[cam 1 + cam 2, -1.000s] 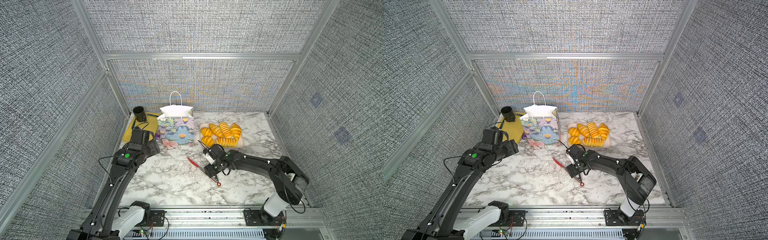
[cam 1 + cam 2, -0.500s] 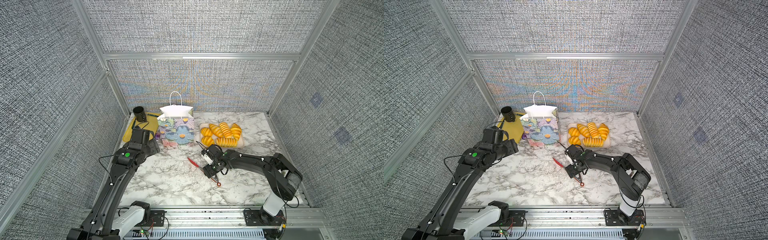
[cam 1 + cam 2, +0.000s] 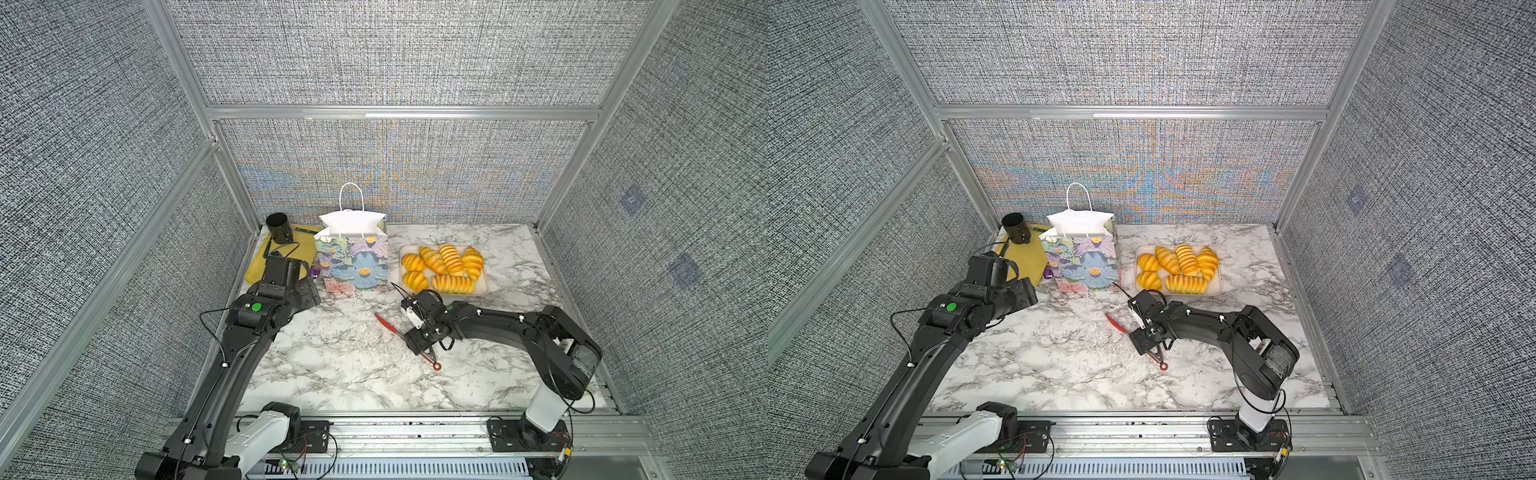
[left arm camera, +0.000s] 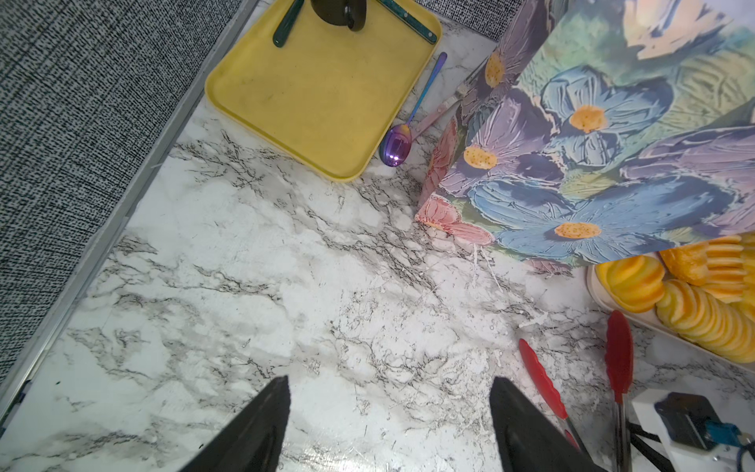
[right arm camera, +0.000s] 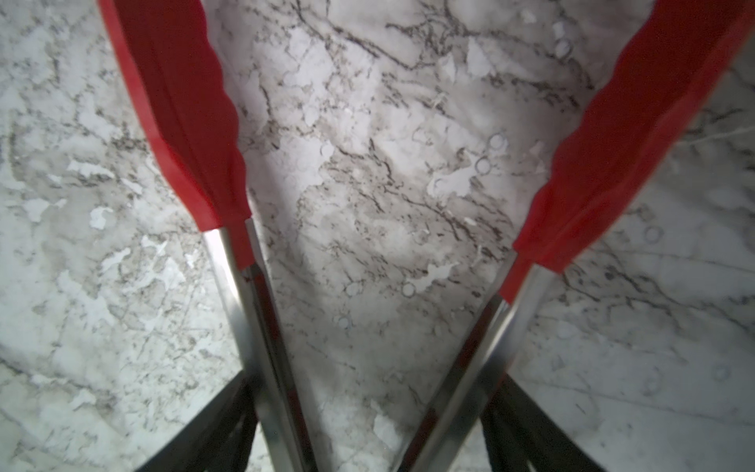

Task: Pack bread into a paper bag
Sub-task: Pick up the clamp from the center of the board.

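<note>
Several golden, ridged bread (image 3: 442, 268) (image 3: 1177, 268) (image 4: 694, 294) pieces lie on a cream tray (image 3: 484, 286) at the back right. To their left the flowered paper bag (image 3: 353, 257) (image 3: 1081, 262) (image 4: 613, 143) stands upright, its mouth open. Red-tipped tongs (image 3: 384, 324) (image 3: 1117, 324) (image 4: 539, 380) (image 5: 184, 122) lie on the marble in front of the tray. My right gripper (image 3: 419, 338) (image 5: 374, 380) is down over their steel arms, its fingers against the outside of both arms, and the tongs stay spread wide. My left gripper (image 4: 388, 384) hangs open and empty over bare marble, left of the bag.
A yellow tray (image 3: 301, 245) (image 4: 318, 90) with a black cup (image 3: 278, 227) and dark cutlery sits in the back left corner. A purple spoon (image 4: 396, 143) lies between it and the bag. Fabric walls on metal frames close in three sides.
The right arm's elbow has shifted slightly while its gripper stays on the tongs. The left arm, bag and bread have not moved.
</note>
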{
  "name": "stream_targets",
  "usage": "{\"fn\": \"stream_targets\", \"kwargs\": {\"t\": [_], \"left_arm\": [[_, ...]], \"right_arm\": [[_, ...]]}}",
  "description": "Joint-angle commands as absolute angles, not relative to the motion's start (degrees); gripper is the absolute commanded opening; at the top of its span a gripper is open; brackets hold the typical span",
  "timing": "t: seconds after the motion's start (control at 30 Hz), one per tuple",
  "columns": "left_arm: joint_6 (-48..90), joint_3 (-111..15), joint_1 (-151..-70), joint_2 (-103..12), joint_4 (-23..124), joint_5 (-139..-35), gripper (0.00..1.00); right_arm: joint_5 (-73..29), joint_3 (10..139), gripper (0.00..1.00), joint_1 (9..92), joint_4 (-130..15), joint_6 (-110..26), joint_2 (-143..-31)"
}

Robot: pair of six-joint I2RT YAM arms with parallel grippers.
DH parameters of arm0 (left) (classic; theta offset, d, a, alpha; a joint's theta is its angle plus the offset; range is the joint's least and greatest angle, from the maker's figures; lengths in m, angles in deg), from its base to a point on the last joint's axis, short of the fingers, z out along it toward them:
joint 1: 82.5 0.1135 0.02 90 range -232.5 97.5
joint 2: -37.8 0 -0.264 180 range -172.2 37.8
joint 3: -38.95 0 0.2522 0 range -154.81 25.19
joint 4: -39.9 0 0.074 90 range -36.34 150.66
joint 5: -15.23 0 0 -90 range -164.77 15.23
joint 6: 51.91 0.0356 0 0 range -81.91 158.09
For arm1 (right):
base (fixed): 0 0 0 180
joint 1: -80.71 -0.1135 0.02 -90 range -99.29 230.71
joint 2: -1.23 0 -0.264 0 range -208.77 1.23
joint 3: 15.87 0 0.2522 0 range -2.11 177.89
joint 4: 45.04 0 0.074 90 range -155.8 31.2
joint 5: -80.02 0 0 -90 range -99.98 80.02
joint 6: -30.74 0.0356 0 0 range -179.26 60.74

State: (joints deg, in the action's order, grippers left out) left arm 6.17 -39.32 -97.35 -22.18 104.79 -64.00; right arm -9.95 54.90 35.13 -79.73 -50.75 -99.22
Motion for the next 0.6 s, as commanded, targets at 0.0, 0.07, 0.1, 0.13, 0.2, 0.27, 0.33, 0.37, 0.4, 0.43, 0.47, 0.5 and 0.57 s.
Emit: {"fn": "stream_targets", "kwargs": {"t": [0.0,0.07,0.1,0.13,0.2,0.27,0.33,0.37,0.4,0.43,0.47,0.5,0.57], "left_arm": [[6.72,-39.94,-97.27,-22.4,104.92,-63.6,0.8],[6.72,-39.85,-97.32,-22.36,104.92,-63.39,0.8],[6.72,-39.86,-97.28,-22.29,104.96,-63.34,0.8],[6.65,-39.87,-97.34,-22.31,104.9,-63.3,0.8],[6.63,-39.88,-97.27,-22.4,104.91,-63.41,0.8],[6.61,-39.9,-97.31,-22.4,104.94,-63.34,0.8],[6.54,-39.76,-97.33,-22.32,104.94,-63.35,0.8],[6.54,-39.78,-97.31,-22.31,104.83,-63.42,0.8],[6.54,-39.69,-97.27,-22.2,104.81,-63.35,0.8],[6.54,-39.68,-97.3,-22.14,104.81,-63.35,0.8],[6.54,-39.68,-97.35,-22.05,104.82,-63.35,0.8],[6.53,-39.61,-97.3,-21.92,104.81,-63.28,0.8],[6.54,-39.46,-97.35,-21.74,104.81,-63.23,0.8]], "right_arm": [[-11.56,53.71,0.77,35.16,-81.83,-50.08,-99.63],[-11.48,53.37,0.74,35.14,-81.92,-49.99,-99.16],[-11.58,53.22,0.71,35.18,-82.07,-49.89,-99.06],[-11.56,53.14,0.69,35.16,-82.27,-49.75,-98.89],[-11.56,52.88,0.69,35.18,-82.36,-49.49,-98.7],[-11.65,52.41,0.68,35.18,-82.31,-49.25,-98.24],[-11.81,52.38,0.65,35.09,-82.68,-49.06,-97.75],[-11.74,52.38,0.64,35.05,-82.87,-48.94,-97.42],[-11.78,52.38,0.63,35.01,-83.26,-48.77,-97.08],[-11.75,52.33,0.63,34.87,-83.6,-48.58,-96.53],[-11.71,52.3,0.62,34.76,-83.9,-48.36,-96.04],[-11.57,52.21,0.62,34.61,-84.33,-48.08,-95.41],[-11.54,51.8,0.61,34.33,-84.77,-47.2,-93.99]]}}
